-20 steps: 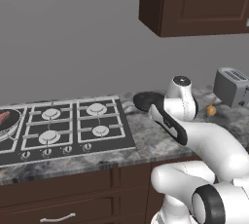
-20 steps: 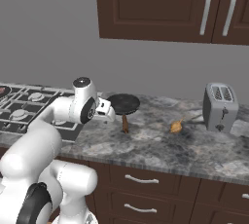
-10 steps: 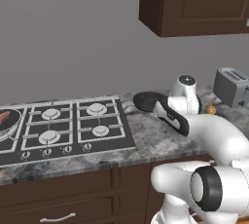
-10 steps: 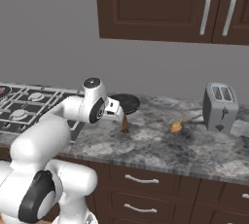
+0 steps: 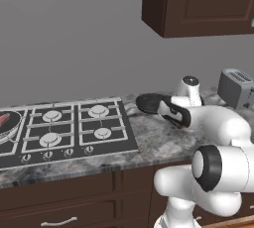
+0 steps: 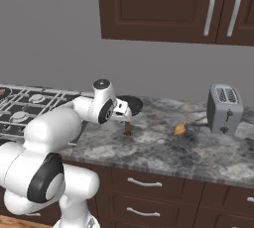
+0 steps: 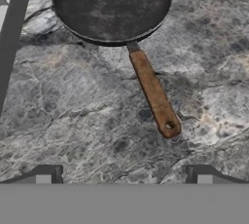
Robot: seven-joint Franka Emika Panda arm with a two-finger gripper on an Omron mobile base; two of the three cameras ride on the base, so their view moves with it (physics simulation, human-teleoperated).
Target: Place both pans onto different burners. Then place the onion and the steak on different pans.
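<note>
The gripper (image 7: 124, 174) hangs over the granite counter (image 7: 73, 121) with its fingers spread wide and nothing between them; a black pan (image 7: 112, 6) sits on the stone just beyond, brown handle (image 7: 154, 94) pointing back at the hand; the onion (image 6: 179, 129) lies near the toaster (image 6: 224, 109); another pan (image 5: 7, 125), steak (image 5: 3, 120) inside, rests at the hob's (image 5: 64, 133) left edge.

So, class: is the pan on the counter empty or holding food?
Empty. The pan shows a bare dark base; the onion lies apart on the counter.
</note>
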